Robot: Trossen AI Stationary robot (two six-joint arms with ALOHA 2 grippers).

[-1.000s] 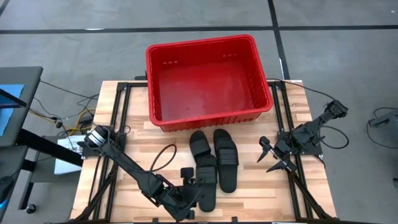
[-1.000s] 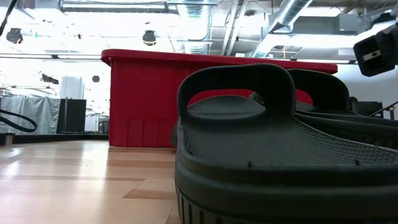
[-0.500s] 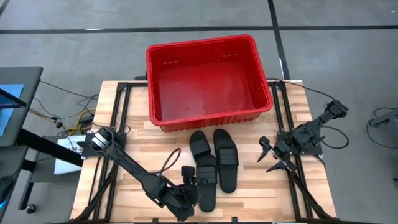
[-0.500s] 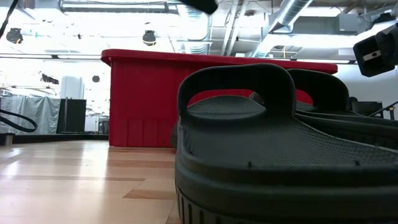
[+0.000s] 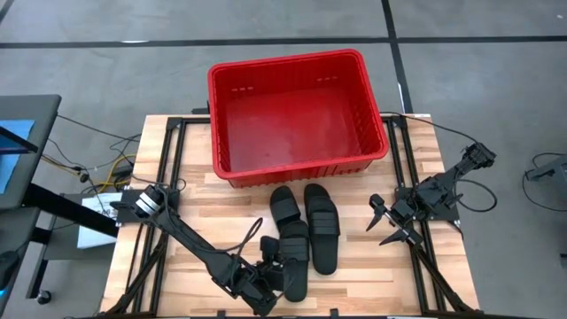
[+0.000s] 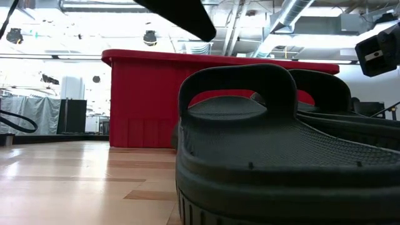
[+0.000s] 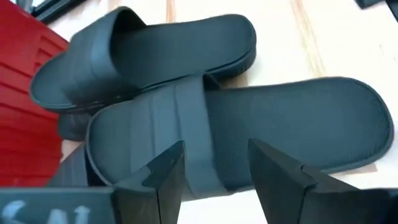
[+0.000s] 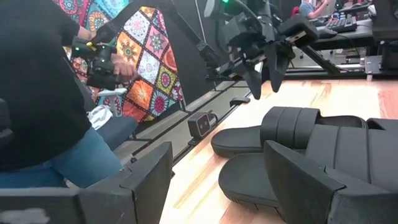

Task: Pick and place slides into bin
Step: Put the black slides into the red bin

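Note:
Several black slides (image 5: 306,232) lie close together on the wooden table, just in front of the red bin (image 5: 297,111), which stands at the far middle. My left gripper (image 5: 273,266) is open and hovers over the nearest left slide (image 7: 261,134), one finger over the ribbed strap and the other over the sole just behind it, without touching it. One of its fingers shows at the top of the low view (image 6: 181,15), above the slide (image 6: 275,150). My right gripper (image 5: 388,226) is open and empty at the table's right side.
Black frame rails (image 5: 168,177) run along the table's left and right sides. A cable (image 5: 232,221) on my left arm loops above the table left of the slides. A person (image 8: 37,93) holding a device stands beyond the table in the right wrist view.
My left gripper has come down a little over the nearest left slide: its finger now reaches into the top of the low view. The slides and the right arm have kept still.

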